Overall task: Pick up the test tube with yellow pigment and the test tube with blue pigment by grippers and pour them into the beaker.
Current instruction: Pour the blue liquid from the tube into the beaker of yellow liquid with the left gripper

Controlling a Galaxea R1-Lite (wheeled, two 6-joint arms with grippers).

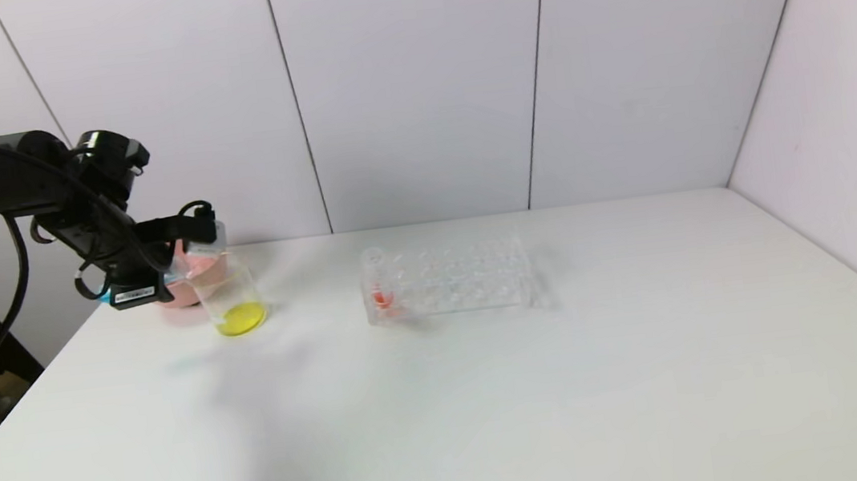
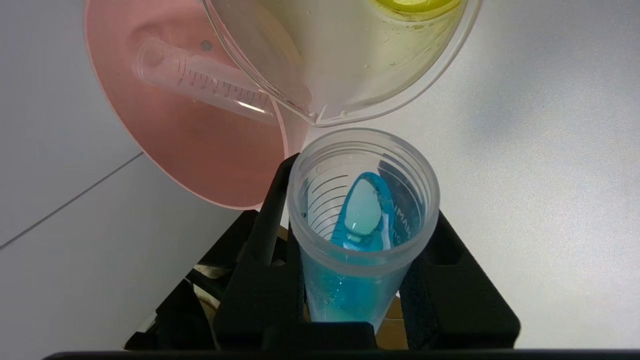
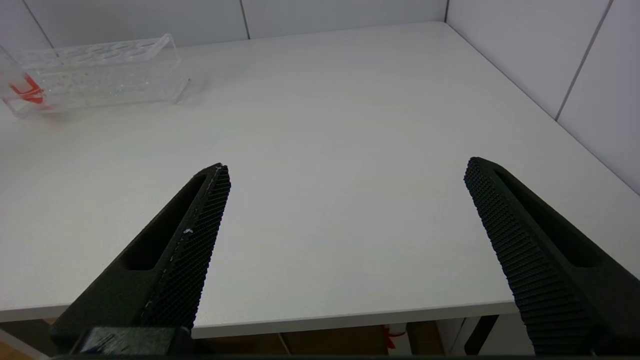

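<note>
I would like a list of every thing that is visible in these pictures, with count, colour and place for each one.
Table: one, white, carries everything.
Beaker: one, clear, yellow liquid at its bottom, near the table's left edge.
Bowl: one, pink, right behind the beaker.
Empty tube: one, clear with graduation marks, lying in the bowl.
Test tube with blue pigment: one, clear with blue liquid, tilted toward the beaker's rim.
Tube rack: one, clear, mid-table.
Red-tipped tube: one, standing at the rack's left end.
Left end effector: one, black, shut on the blue tube beside the beaker.
Right end effector: one, black, open, over the table's near edge.
</note>
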